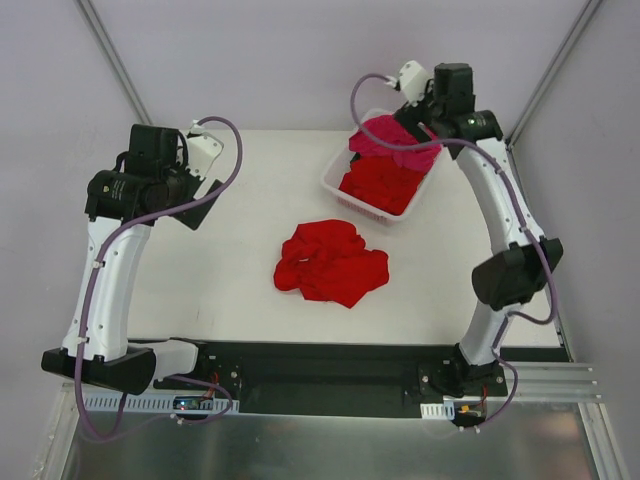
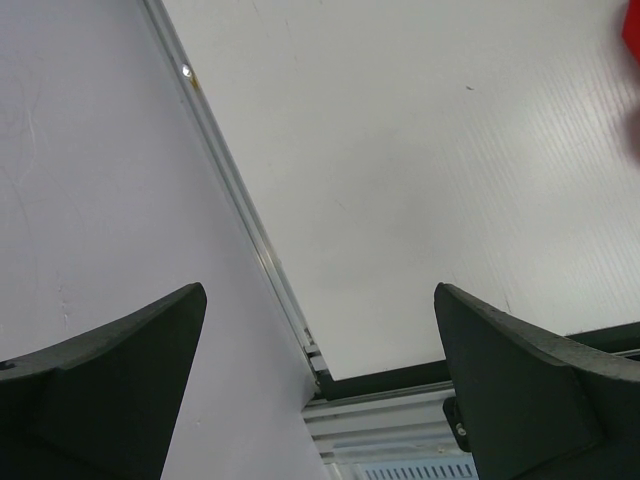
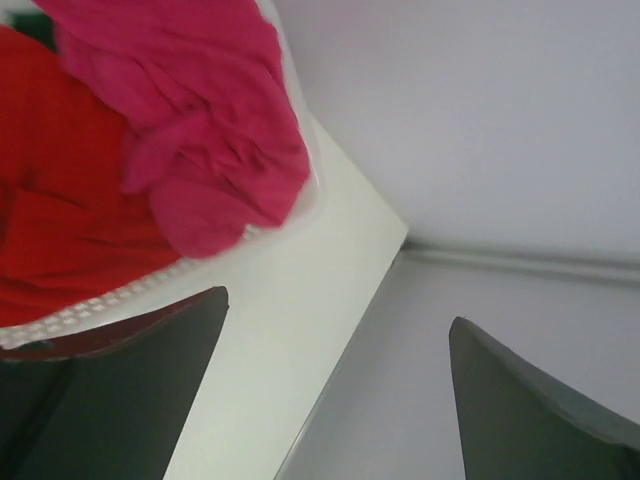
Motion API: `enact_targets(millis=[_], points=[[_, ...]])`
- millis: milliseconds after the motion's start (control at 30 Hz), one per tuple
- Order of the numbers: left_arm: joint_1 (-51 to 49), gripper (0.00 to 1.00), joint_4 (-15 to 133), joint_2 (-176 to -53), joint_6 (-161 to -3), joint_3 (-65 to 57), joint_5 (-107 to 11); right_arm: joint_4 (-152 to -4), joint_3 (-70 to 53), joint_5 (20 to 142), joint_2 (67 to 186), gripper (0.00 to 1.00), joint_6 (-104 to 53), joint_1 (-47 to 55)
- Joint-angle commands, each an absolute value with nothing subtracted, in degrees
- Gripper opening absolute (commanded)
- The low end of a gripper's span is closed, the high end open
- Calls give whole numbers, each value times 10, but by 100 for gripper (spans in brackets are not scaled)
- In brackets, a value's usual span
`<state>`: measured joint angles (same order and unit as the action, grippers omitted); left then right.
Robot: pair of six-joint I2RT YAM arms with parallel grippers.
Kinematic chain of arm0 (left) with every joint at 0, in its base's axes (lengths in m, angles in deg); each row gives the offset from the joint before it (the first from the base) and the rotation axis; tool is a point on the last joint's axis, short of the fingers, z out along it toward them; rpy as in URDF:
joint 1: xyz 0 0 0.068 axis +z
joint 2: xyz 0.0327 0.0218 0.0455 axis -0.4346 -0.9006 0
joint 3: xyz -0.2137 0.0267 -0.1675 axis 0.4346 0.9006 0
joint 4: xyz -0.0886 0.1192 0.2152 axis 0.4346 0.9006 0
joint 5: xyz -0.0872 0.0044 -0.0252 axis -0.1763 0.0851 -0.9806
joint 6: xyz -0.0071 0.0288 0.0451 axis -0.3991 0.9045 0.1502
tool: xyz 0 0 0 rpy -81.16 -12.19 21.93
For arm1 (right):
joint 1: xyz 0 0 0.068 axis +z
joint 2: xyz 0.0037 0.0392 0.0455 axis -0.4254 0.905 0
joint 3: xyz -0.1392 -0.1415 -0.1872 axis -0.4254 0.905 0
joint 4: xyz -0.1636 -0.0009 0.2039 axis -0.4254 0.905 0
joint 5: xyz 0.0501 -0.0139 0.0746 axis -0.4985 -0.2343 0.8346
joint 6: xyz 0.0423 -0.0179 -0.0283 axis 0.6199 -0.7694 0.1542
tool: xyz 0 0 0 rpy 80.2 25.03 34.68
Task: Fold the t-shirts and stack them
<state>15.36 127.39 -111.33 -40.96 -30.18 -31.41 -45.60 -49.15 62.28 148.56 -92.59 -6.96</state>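
Closest to me, the two arms are standing on the black base plate [image 1: 330,372] that is running along the near edge of the white table [image 1: 200,300]. Just past the plate, a band of bare table is lying open from side to side. A little right of the middle, the red heap [image 1: 331,262] of t-shirt cloth is lying crumpled and unfolded, its outline ragged. I am not able to tell whether it is one shirt or more. Bare table is showing all round it, with the widest room opening to its left and behind it. The left tool [image 2: 320,295] is hanging over the left part of the table, well apart from the heap, its jaws standing wide and gripping nothing. Under it the metal rail [image 2: 240,215] is marking the table's left edge, with the pale wall [image 2: 80,150] rising just beside it. Farther back on the right, the white slotted basket [image 1: 330,185] is sitting askew near the far right corner. The red t-shirts [image 1: 380,185] are filling its nearer part. The magenta-pink t-shirt [image 1: 392,140] is bunching at its far end and spilling onto the rim. The right tool [image 3: 340,307] is hovering at that far end, just beside the basket, jaws spread wide with nothing between them. Only a narrow strip of table is separating the basket from the right edge there.
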Motion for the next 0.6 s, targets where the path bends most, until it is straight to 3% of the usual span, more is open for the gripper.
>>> enact_targets(millis=[0, 133, 300, 567], points=[[156, 99, 1268, -1098, -411, -301, -292, -291, -626, 608, 1572, 96, -799, -144], [156, 99, 1268, -1105, -408, -316, -289, -269, -568, 683, 1583, 96, -736, -181], [156, 99, 1269, -1109, -406, -320, -282, -196, -575, 880, 1614, 97, -655, -226], [156, 99, 1273, -1113, -409, -320, -282, -167, -536, 895, 1642, 99, -676, -224]])
